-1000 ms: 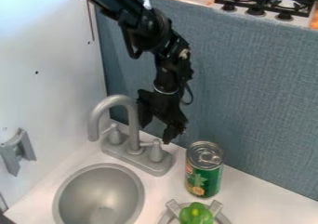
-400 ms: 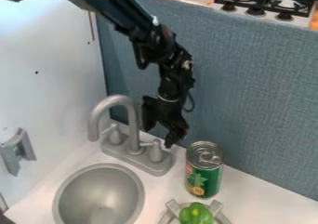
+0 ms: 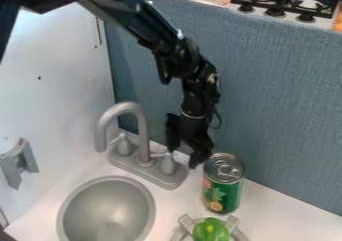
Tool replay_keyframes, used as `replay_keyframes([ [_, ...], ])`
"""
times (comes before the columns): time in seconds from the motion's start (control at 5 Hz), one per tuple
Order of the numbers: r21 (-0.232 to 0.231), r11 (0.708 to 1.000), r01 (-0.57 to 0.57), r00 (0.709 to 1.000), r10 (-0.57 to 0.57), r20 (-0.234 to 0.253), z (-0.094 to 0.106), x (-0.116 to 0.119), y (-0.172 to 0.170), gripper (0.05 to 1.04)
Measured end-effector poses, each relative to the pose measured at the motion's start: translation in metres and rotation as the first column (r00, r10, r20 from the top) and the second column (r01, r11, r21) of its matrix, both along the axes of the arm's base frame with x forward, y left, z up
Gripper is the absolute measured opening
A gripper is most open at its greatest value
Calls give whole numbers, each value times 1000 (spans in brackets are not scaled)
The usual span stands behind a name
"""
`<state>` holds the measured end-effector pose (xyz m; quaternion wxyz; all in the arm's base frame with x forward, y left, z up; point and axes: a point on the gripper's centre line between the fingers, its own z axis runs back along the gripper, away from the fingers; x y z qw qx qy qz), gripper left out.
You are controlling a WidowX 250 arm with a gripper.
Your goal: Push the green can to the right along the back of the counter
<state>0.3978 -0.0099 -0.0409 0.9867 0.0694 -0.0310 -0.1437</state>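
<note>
Sink [image 3: 87,205] and faucet [image 3: 142,135] lie off to the left; next along hangs the black gripper [image 3: 184,157], jaws parted, with nothing in them that I can see. A green pepper [image 3: 210,231] sits in its grey holder [image 3: 233,223]. Rightmost, the ungrasped can [image 3: 223,187] stands upright on the counter [image 3: 277,205], close beside the jaws; I can't tell if they touch. It's green, silver-topped, with fruit on its label.

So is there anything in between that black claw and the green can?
Nothing visible stands between them. The gripper is right beside the top of the can, though I can't tell whether they touch. The nearer faucet handle is on the gripper's other side, away from the can.
</note>
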Motion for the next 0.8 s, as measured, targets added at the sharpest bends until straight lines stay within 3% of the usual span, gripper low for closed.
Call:
replay_keyframes([
  [0.6,-145,981,128,990,-136,-43,-11,-14,-98,1001],
  [0.8,-186,966,180,981,-190,-33,-10,-20,-129,1000],
])
